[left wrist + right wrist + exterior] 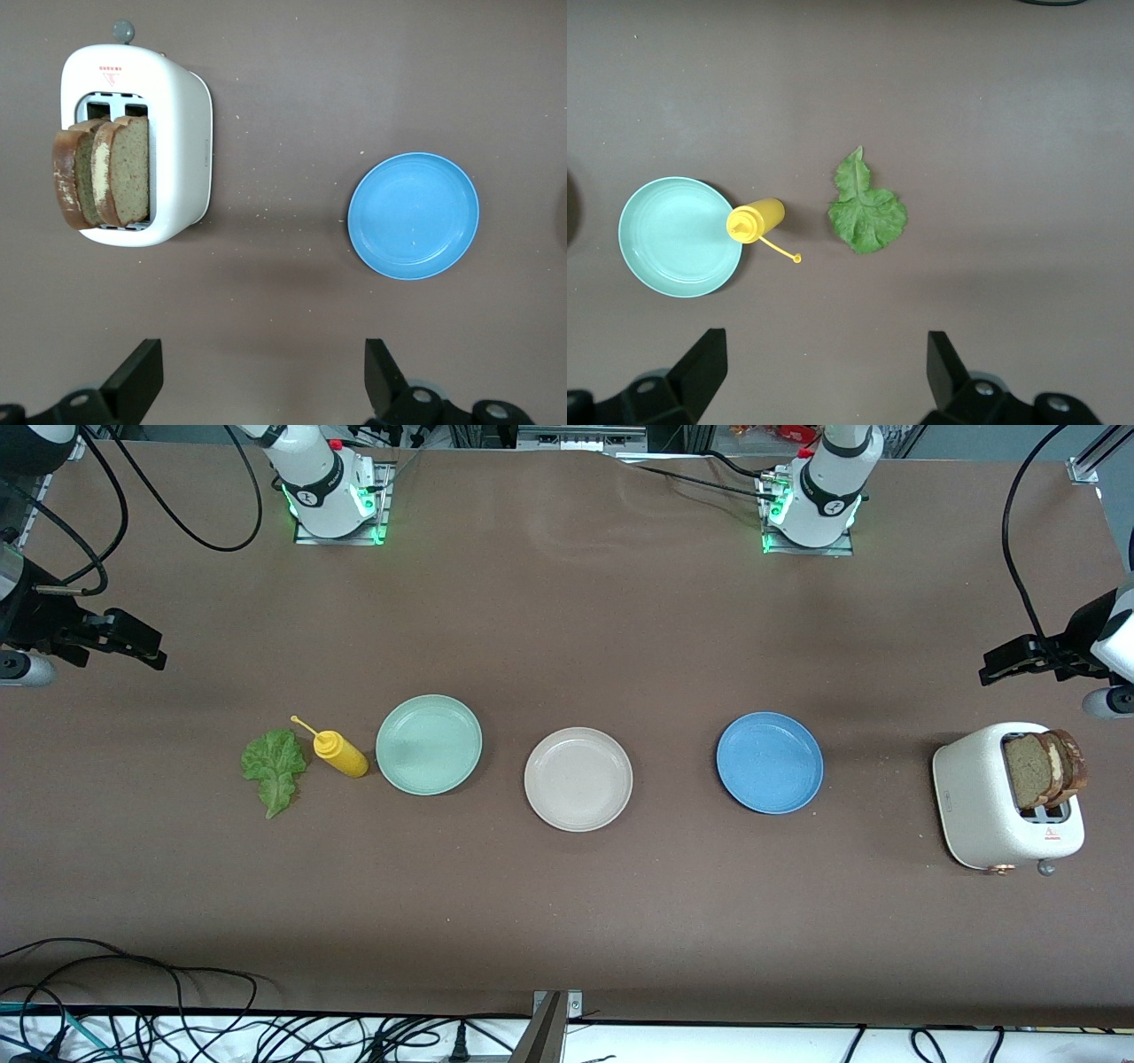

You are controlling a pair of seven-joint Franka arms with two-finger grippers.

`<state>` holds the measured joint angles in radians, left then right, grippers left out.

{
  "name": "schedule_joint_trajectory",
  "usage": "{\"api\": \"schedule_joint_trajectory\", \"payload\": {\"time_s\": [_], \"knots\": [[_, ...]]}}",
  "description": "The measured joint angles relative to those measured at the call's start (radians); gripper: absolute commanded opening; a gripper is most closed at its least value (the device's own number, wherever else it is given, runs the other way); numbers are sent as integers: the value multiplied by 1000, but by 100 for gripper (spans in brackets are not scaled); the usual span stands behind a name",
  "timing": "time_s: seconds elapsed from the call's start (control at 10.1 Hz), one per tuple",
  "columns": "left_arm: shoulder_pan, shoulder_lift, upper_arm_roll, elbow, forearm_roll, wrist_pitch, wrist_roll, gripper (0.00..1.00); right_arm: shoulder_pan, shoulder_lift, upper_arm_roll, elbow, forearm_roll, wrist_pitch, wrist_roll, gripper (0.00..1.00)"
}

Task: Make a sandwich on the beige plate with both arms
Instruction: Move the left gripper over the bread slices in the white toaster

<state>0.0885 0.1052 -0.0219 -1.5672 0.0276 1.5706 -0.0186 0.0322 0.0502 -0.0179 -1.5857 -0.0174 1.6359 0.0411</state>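
I have both arms drawn back to the ends of the table, bases fixed along the edge farthest from the front camera, green lights lit at each base. The left arm (828, 478) rises from its base and its black left gripper (1005, 664) hangs in the air at its own end of the table, pointing down, fingers (142, 372) spread wide with nothing between them. The right arm (314, 474) mirrors it: the right gripper (142, 646) is aloft at its end, fingers (704, 367) likewise parted and empty. The right arm waits; the left moves slowly.
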Motion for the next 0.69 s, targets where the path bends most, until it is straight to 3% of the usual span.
{"api": "schedule_joint_trajectory", "payload": {"time_s": [0.69], "knots": [[2,4,0,1,1,14,0,100,0,0,0,0,0,0,0,100]]}}
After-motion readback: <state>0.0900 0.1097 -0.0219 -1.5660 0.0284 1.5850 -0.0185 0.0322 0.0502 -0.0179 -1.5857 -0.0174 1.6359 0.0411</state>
